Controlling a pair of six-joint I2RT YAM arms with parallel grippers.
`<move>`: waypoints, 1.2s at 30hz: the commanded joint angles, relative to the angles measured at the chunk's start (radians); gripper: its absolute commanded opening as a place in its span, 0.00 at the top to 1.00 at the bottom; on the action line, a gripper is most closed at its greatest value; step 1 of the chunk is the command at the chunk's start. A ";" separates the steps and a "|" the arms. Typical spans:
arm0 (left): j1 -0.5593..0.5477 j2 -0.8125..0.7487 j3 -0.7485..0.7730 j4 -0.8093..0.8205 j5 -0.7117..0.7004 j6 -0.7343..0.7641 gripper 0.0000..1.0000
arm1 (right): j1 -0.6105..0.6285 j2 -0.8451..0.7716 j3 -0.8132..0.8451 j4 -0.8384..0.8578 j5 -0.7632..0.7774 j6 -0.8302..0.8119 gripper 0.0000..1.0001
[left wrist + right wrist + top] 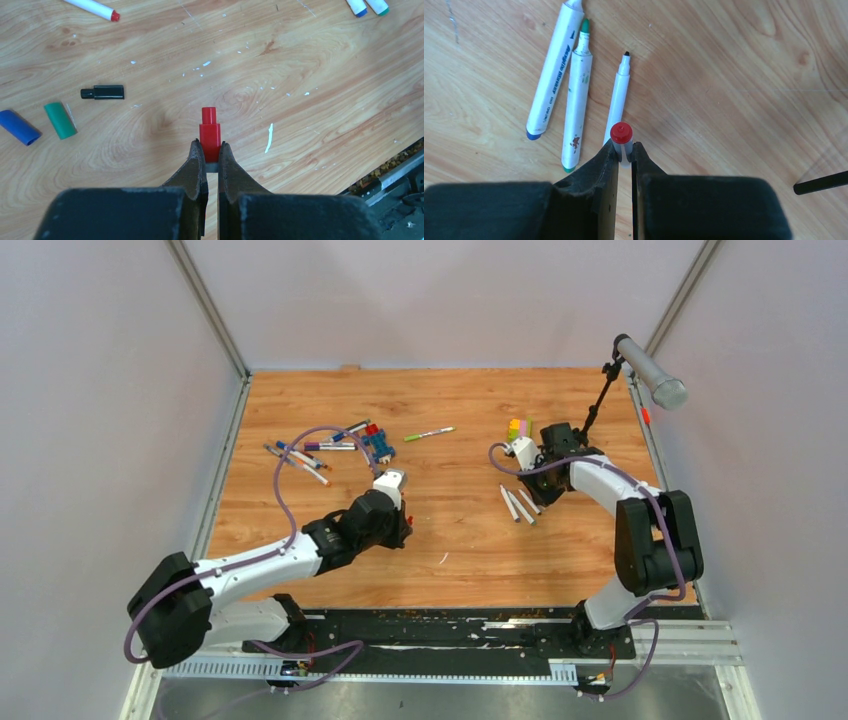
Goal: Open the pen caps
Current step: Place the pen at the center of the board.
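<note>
Nearest my left wrist camera, the left gripper (210, 151) was pinched tight on a red cap (210, 131) over the wooden table (310, 110). A black cap (102, 92), green cap (60, 120) and blue cap (19, 127) lay nearby. The right gripper (624, 150) was clamped on a red-ended pen (621, 134) just beside three uncapped pens (578, 100). I couldn't read one barrel's black lettering. A pile of pens (315, 450) lay far left.

Black lettering runs along one white pen (551, 75), too blurred to read
</note>
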 commanded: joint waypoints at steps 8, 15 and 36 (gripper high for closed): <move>0.007 -0.052 -0.018 0.004 -0.053 -0.020 1.00 | -0.023 0.042 0.058 -0.025 0.029 -0.007 0.84; 0.008 -0.046 -0.025 0.012 -0.038 -0.031 1.00 | -0.036 0.061 0.067 -0.046 -0.003 -0.001 0.80; 0.019 0.062 0.063 -0.076 -0.098 -0.059 0.95 | -0.050 -0.092 0.065 -0.063 -0.106 0.003 0.76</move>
